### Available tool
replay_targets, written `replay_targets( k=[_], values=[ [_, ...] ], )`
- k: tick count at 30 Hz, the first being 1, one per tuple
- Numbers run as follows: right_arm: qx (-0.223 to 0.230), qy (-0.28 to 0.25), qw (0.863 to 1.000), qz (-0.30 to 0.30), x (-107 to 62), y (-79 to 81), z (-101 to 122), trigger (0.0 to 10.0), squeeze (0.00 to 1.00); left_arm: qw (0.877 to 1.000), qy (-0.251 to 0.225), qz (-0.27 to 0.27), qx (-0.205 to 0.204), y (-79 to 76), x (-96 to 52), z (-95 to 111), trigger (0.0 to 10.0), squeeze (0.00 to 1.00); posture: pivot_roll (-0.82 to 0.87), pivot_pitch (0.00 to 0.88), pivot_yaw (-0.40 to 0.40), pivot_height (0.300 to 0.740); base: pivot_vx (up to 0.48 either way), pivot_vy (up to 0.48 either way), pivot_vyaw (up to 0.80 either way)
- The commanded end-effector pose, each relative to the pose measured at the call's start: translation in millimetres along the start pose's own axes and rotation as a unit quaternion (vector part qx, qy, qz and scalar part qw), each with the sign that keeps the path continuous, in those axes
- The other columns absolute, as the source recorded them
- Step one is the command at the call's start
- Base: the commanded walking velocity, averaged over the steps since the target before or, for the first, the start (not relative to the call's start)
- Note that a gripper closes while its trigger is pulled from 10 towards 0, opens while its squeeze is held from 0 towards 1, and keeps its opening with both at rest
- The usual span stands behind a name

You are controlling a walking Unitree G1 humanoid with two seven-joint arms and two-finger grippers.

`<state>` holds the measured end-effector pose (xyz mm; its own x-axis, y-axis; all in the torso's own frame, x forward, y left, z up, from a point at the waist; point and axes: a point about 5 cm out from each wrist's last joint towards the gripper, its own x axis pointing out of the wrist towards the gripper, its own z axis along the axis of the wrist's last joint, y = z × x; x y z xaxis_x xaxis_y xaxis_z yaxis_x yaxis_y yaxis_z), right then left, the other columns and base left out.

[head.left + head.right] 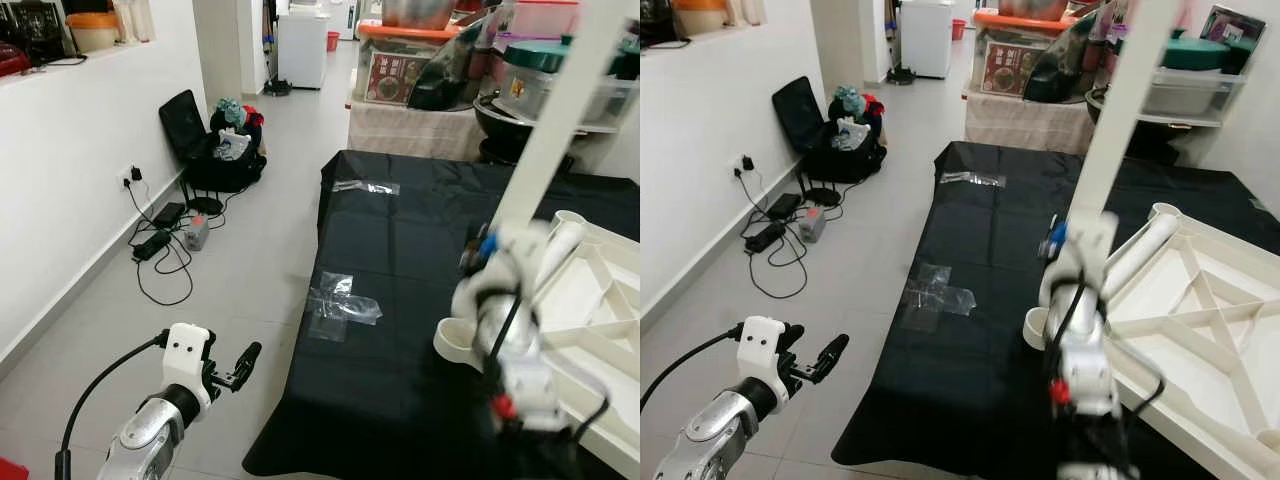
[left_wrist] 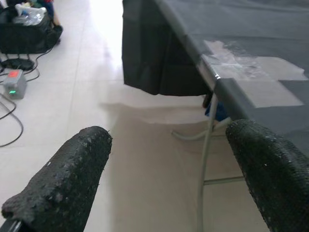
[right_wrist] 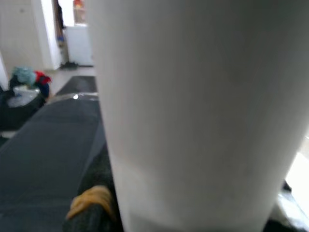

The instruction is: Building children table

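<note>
1. Left arm (image 1: 150, 430) low and to the side, silver forearm angled forward, white wrist block uppermost.
2. Left gripper (image 2: 169, 179) held off the ground, black fingers (image 2: 67, 179) spread wide apart with nothing between them.
3. Right arm (image 1: 1080, 350) raised in front of the body, blurred, cables looping along the forearm.
4. Right gripper (image 1: 1065, 245) pointing upward, clamped on a long white leg (image 1: 1115, 110) that stands tilted above it.

Right gripper (image 1: 500, 240) motion-blurred, its grip hidden behind the white table leg (image 1: 555, 115) cut off above.
</note>
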<state>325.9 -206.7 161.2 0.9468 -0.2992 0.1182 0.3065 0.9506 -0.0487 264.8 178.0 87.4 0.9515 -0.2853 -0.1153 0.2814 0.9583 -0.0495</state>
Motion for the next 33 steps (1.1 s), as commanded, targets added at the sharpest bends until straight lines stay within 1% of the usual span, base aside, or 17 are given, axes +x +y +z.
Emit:
replay_targets(
  k=[1,3,13,16,19,21,22,23,25,30,33],
  values=[
    [-0.01,0.063,0.998,0.003,-6.7,-0.4,-30,10.0,0.0,1.0,0.009,0.0,0.001,0.7,-0.8,-4,10.0,0.0,0.12,0.0,-0.066,0.74,0.0,0.0,0.0],
    [-0.009,0.079,0.997,0.004,-8.8,-0.5,-37,10.0,0.0,1.0,0.008,0.0,0.002,0.5,0.0,-3,10.0,0.0,0.12,0.0,-0.065,0.74,0.0,0.0,0.0],
    [0.001,0.084,0.996,-0.002,-10.0,-2.8,-38,10.0,0.0,1.0,0.01,0.001,0.002,1.6,-0.8,-4,10.0,0.0,0.11,0.0,-0.063,0.74,0.0,0.0,0.0],
    [0.011,0.086,0.996,0.002,-14.8,1.5,-42,10.0,0.0,1.0,0.011,0.0,0.002,1.5,-0.1,-4,10.0,0.0,0.11,0.0,-0.06,0.74,0.0,0.0,0.0],
    [0.013,0.088,0.996,0.004,-16.1,2.8,-43,10.0,0.0,1.0,0.011,-0.001,0.002,1.5,0.1,-4,10.0,0.0,0.11,0.0,-0.059,0.74,0.0,0.0,0.0],
    [0.025,0.106,0.994,0.006,-19.9,3.8,-51,10.0,0.0,1.0,0.012,-0.002,0.001,1.1,0.5,-4,10.0,0.0,0.11,0.0,-0.059,0.74,0.0,0.0,0.0],
    [0.025,0.106,0.994,0.006,-19.9,3.8,-51,10.0,0.0,1.0,0.012,-0.002,0.001,1.1,0.5,-4,10.0,0.0,0.11,0.0,-0.059,0.74,0.0,0.0,0.0],
    [0.034,0.122,0.992,0.011,-21.9,3.3,-56,10.0,0.0,1.0,0.013,-0.002,0.001,0.9,0.7,-5,10.0,0.0,0.11,0.0,-0.059,0.74,0.0,0.0,0.0],
    [0.038,0.129,0.991,0.018,-22.2,3.2,-58,10.0,0.0,1.0,0.013,-0.003,0.001,1.1,0.5,-5,10.0,0.0,0.11,0.0,-0.059,0.74,0.0,0.0,0.0],
    [0.041,0.131,0.99,0.024,-22.3,3.6,-59,10.0,0.0,1.0,0.013,-0.002,0.002,1.3,0.3,-5,10.0,0.0,0.11,0.0,-0.061,0.74,0.0,0.0,0.0],
    [0.05,0.15,0.985,0.067,-28.6,12.3,-61,10.0,0.0,1.0,0.015,-0.003,0.001,0.9,-0.7,-6,10.0,0.0,0.1,0.0,-0.063,0.74,0.0,0.0,0.0]
  ],
)
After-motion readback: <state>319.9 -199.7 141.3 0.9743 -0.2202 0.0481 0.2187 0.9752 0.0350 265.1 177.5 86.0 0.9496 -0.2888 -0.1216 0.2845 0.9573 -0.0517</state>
